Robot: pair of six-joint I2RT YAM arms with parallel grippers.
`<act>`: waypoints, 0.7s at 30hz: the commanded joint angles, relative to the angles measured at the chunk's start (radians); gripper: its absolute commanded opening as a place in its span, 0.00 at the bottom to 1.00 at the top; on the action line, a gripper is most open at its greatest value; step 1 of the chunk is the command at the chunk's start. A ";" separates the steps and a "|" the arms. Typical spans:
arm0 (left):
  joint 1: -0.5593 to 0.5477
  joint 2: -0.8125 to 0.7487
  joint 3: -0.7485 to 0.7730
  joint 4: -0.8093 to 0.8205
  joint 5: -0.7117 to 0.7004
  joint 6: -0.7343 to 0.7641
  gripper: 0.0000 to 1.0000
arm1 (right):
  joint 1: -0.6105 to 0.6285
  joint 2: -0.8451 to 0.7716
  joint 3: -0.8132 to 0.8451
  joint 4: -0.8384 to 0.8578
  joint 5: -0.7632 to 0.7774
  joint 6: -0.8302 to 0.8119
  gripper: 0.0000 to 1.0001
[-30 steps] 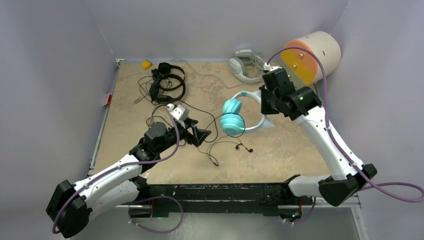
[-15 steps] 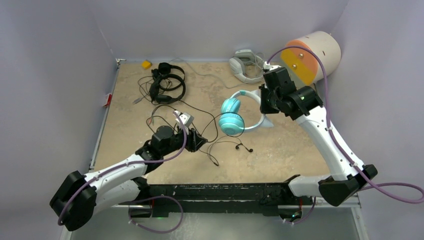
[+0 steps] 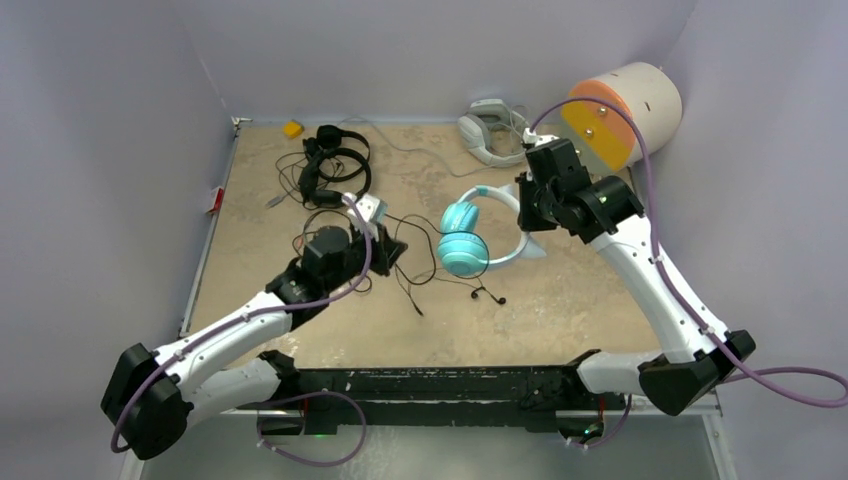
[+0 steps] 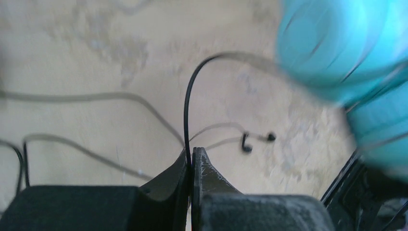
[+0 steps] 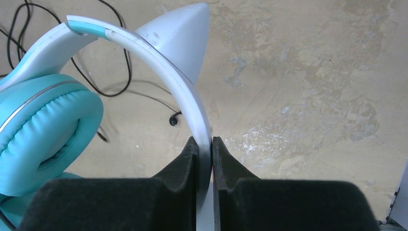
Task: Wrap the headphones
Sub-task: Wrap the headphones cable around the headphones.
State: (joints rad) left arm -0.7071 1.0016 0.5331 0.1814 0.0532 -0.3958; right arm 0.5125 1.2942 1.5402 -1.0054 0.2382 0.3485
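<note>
Overhead and wrist views of the workspace. The right gripper is closed on the white cat-ear band of the teal headphones. In the right wrist view the band passes between the two black fingers, which press on it from both sides just below one pointed white ear. The teal ear cups lie to the left of this gripper, near the middle of the tan table; whether they touch the surface cannot be told. The left gripper sits just left of the ear cups, its jaws shut on a thin black cord. In the left wrist view the cord rises from the seam between the closed fingertips, arches over and runs toward the blurred teal cups. Beyond the fingertips, two small black cord ends lie close together on the table. More loops of thin cord spread over the table around and in front of the left gripper. Two slim black headphones lie together at the far left of the table, well apart from the teal pair, with a small yellow block near the far left corner. A grey-white headset rests at the far edge, beside a cream cylinder with an orange face at the right wall.
</note>
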 commanded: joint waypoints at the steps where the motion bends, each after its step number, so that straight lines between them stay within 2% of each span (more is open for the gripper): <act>1: 0.004 0.024 0.290 -0.077 -0.070 0.112 0.00 | 0.007 -0.053 -0.070 0.061 -0.075 -0.033 0.00; 5: 0.009 0.162 0.503 -0.174 -0.088 0.152 0.00 | 0.021 -0.089 -0.144 0.089 -0.162 -0.058 0.00; 8: 0.015 0.249 0.601 -0.214 -0.082 0.154 0.00 | 0.034 -0.121 -0.182 0.102 -0.199 -0.066 0.00; 13: 0.038 0.283 0.621 -0.138 -0.082 0.121 0.00 | 0.038 -0.153 -0.214 0.090 -0.188 -0.076 0.00; 17: 0.061 0.354 0.643 -0.162 -0.002 0.103 0.00 | 0.040 -0.194 -0.222 0.125 -0.284 -0.077 0.00; 21: 0.062 0.385 0.600 -0.126 0.045 0.083 0.00 | 0.040 -0.246 -0.214 0.182 -0.296 -0.045 0.00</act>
State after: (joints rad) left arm -0.6479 1.3678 1.1339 0.0185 0.0284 -0.2802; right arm 0.5495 1.1133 1.3090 -0.9314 0.0219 0.2768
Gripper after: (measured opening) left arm 0.004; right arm 0.115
